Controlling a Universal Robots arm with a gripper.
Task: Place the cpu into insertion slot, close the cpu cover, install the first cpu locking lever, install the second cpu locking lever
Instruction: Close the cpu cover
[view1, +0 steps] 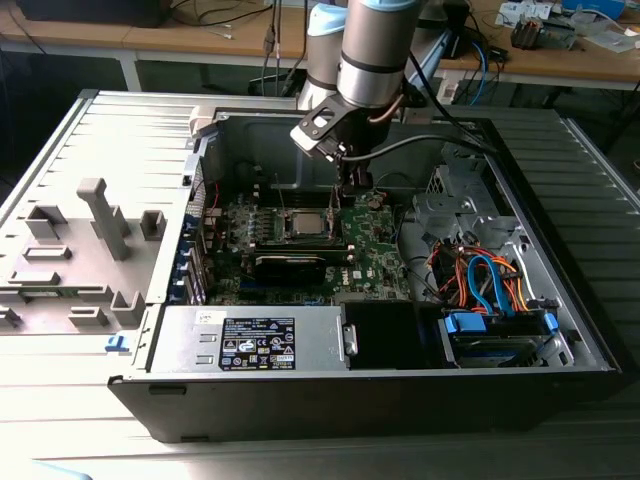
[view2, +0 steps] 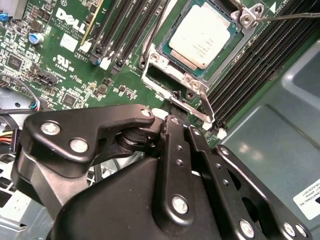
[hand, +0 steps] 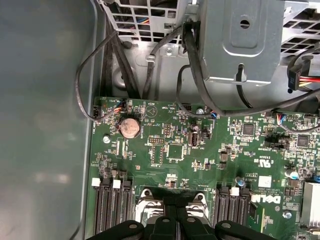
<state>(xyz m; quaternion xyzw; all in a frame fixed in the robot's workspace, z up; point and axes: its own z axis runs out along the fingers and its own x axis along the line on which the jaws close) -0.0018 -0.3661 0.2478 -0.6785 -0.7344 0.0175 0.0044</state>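
Hand (view2: 174, 107) hangs low, just beside the seated cpu (view2: 202, 37)

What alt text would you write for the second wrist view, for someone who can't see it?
A silver-topped cpu lies in its socket on a green motherboard, with the silvery cpu cover standing open beside it. The robot's black claw looms in the foreground, its tip beside the socket's edge.

The arm (view1: 372, 50) consists of silver-grey cylindrical segments with pale blue joint rings (view1: 383, 6). A pale grey mounting block (view1: 322, 128) sits at the wrist, and a black cable (view1: 420, 142) leaves it toward the exterior view's right. The gripper (view2: 174, 107) is a matte black assembly of flat linkage bars, fastened at the pivots with bright round-headed screws (view2: 79, 145).
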